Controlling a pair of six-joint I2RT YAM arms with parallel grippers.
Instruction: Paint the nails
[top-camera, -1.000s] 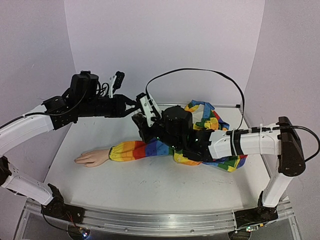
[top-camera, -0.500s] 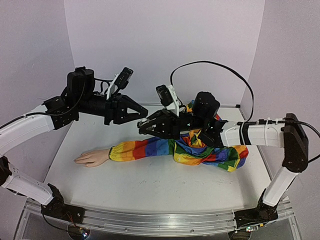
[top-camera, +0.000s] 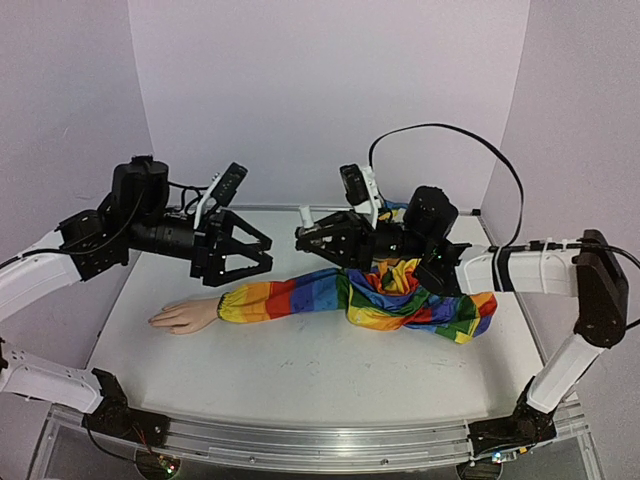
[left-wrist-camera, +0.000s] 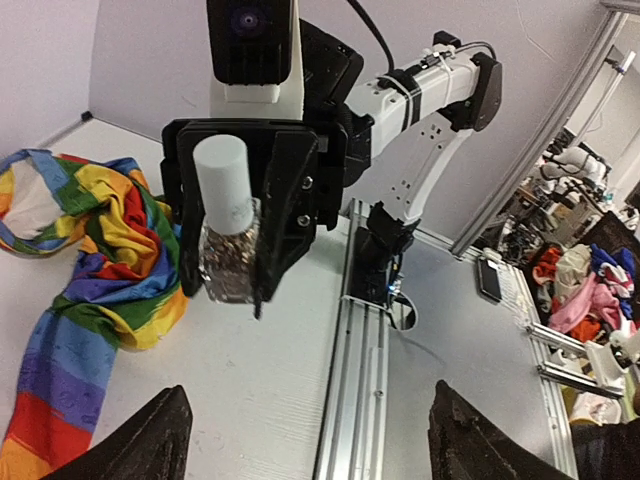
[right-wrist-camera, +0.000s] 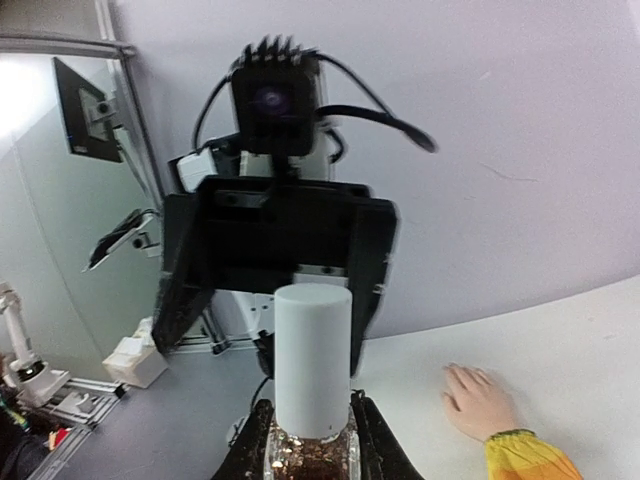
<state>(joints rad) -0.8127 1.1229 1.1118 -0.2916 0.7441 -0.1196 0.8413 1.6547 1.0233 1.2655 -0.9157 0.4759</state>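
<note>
Step in hand, by my judgement, is opening the polish. The right gripper (top-camera: 303, 236) has its jaws pinched on the glass body of a small bottle (left-wrist-camera: 228, 255), white cap (left-wrist-camera: 223, 185) still on, raised above the counter (top-camera: 300, 370). The left gripper (top-camera: 266, 253) faces it, jaws spread and empty.

The nails (top-camera: 154, 321) are on the mannequin hand (top-camera: 185, 316), which ends the rainbow sleeve (top-camera: 290, 297) and lies flat on the counter. They are too small to judge, probably unpainted.

Next move: the left jaws must line up on the cap, close and twist it off while the right holds the bottle firm.
</note>
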